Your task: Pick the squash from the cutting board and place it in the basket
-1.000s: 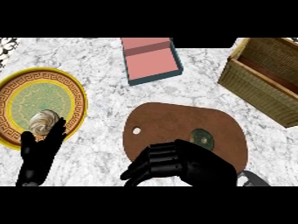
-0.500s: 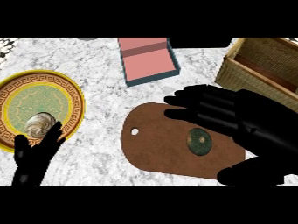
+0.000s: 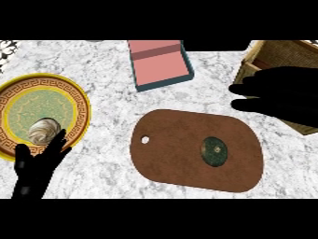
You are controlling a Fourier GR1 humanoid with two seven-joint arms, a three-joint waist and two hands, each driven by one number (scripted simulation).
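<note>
Fingers of the left hand (image 3: 37,165) stand straight and relaxed at the lower left, resting over the near rim of the yellow patterned plate (image 3: 3,100), which carries a pale shell-like item (image 3: 43,130) just beyond the fingertips; this hand holds nothing. Further in, the brown cutting board (image 3: 182,154) lies on the marble counter (image 3: 106,70), and the squash (image 3: 215,150), a dark green round shape seen from above, sits on the board's right half, untouched. Beyond it the right hand (image 3: 292,95) hovers dark at the right, between board and wicker basket (image 3: 271,53), fingers spread toward the left and grasping nothing. A pink box with a teal edge (image 3: 160,63) lies at the far middle. By my reading the pick is not yet done: the right hand must come down over the squash and curl round it before lifting it to the basket.
</note>
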